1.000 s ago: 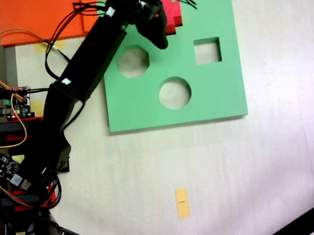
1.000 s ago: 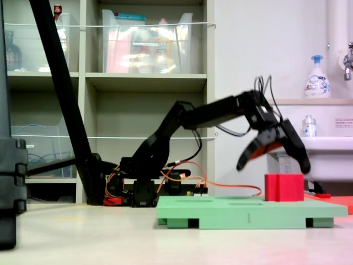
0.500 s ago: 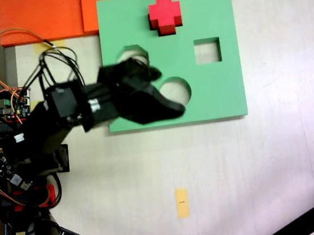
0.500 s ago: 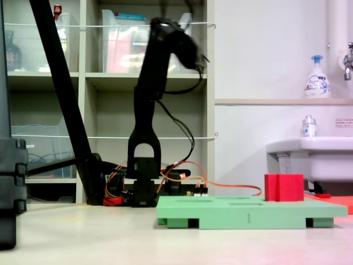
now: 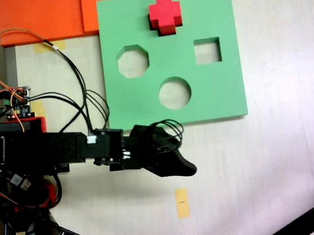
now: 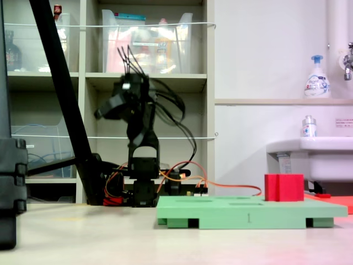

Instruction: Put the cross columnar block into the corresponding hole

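One red cross columnar block (image 5: pixel 164 14) stands on one green foam board (image 5: pixel 222 90), which has three open cutouts: one octagonal (image 5: pixel 133 62), one square (image 5: pixel 207 50) and one round (image 5: pixel 174 93). Two orange foam pieces (image 5: pixel 40 17) lie on the counter (image 5: pixel 276 166) beside the board, along with one small yellow tag (image 5: pixel 181 202). One arm carries one end effector (image 5: pixel 185 168).

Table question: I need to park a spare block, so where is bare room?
Bare table lies right of the green board, and below it, right of the yellow tag. The left is crowded: the arm and its tool, wires and circuit boards. The red cross block sits on the board's far edge.
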`<move>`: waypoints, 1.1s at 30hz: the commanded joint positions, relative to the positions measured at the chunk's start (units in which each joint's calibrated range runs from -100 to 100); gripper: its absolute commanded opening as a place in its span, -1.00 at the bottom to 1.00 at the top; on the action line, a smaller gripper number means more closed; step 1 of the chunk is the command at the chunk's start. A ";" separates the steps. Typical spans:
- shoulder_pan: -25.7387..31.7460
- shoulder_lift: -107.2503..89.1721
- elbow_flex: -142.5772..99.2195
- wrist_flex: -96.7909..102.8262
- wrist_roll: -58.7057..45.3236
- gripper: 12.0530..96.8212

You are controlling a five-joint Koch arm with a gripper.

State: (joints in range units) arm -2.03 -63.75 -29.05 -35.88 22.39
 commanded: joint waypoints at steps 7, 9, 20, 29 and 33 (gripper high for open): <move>2.39 -14.46 -51.30 53.36 -13.28 -0.13; 2.74 -17.40 -59.98 53.07 -17.05 -0.13; 4.15 -29.69 -70.95 52.39 -23.10 -0.11; 4.15 -32.76 -70.95 49.70 -23.05 -0.11; 4.05 -32.76 -70.95 49.70 -23.05 -0.11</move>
State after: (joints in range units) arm 1.98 -96.44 -98.82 13.66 -0.46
